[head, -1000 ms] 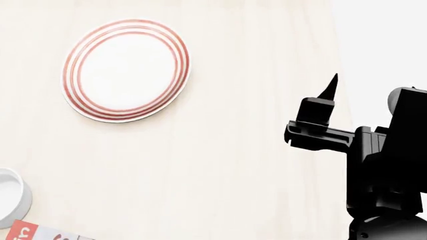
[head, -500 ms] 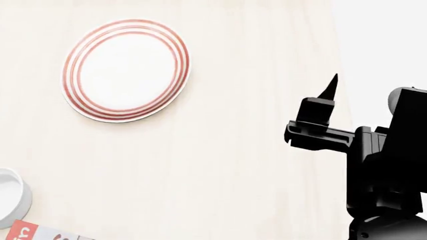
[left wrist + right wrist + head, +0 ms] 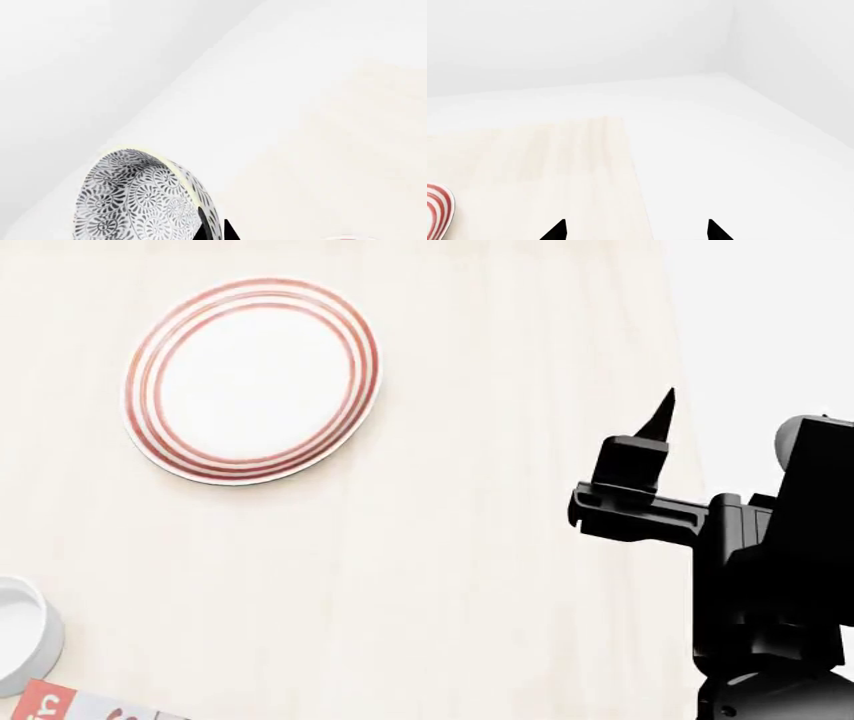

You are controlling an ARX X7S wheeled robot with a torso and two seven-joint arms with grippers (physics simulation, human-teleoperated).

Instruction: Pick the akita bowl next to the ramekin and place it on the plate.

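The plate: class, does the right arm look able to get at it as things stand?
Probably yes. The plate lies bare on the table, with nothing on it, and no object stands between it and the right tool, whose jaws are spread apart near the table's right edge. Whether the arm stretches that far is unclear.

Head view looks down on table (image 3: 441,570); right wrist probably shares plate (image 3: 437,210).

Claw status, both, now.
Left claw: closed on the rim of the patterned bowl.
Right claw: open, holding nothing, tips spread wide apart.
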